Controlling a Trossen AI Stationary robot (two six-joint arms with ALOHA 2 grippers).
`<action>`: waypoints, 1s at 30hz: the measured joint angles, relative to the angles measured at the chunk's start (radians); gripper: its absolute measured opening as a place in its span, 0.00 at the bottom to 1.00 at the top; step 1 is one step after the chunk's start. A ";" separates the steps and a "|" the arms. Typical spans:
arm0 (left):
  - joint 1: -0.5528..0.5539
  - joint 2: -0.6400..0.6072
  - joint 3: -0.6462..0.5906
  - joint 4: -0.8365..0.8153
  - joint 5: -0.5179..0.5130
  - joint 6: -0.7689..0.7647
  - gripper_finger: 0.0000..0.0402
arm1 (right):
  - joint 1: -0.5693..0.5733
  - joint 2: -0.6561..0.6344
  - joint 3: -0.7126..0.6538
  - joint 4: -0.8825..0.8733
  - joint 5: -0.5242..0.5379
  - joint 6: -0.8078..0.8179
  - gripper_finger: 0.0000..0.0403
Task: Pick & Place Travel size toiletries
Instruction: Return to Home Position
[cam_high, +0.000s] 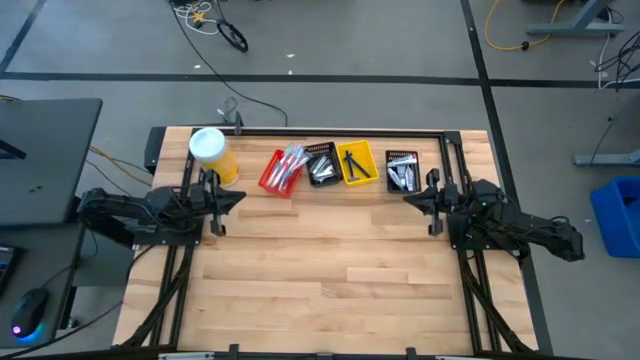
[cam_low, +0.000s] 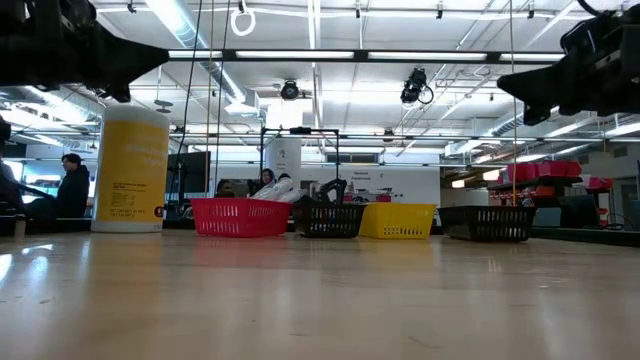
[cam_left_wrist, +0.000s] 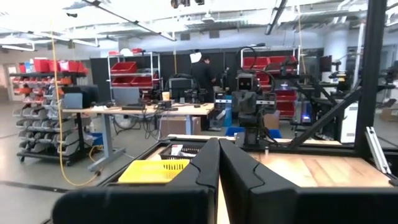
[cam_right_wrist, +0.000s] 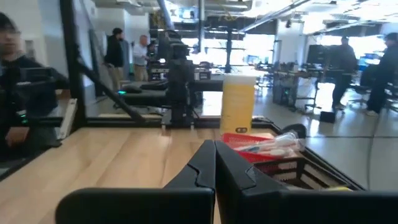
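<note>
The toiletries lie in four slotted bins along the table's far edge. The red bin holds clear and coloured toothbrushes. A black bin holds pale small items, the yellow bin a dark item, and another black bin white pieces. My left gripper hovers shut above the table's left side, near the red bin; its fingers are closed together. My right gripper hovers shut on the right side, near the right black bin; its fingers are also together. Neither holds anything.
A tall yellow canister with a white lid stands at the far left, beside the red bin. A black frame rail runs behind the bins. Bare wooden tabletop spreads between the arms and toward the near edge. People stand in the room beyond.
</note>
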 joint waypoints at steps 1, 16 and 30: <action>0.000 0.000 0.000 -0.002 -0.003 -0.004 0.03 | 0.000 0.000 0.000 -0.003 0.014 0.003 0.00; 0.000 0.002 0.000 -0.059 -0.002 -0.022 0.08 | 0.000 0.002 0.000 -0.018 0.081 0.003 0.03; 0.000 0.002 0.000 -0.058 -0.002 -0.022 0.08 | 0.000 0.002 0.000 -0.018 0.081 0.003 0.03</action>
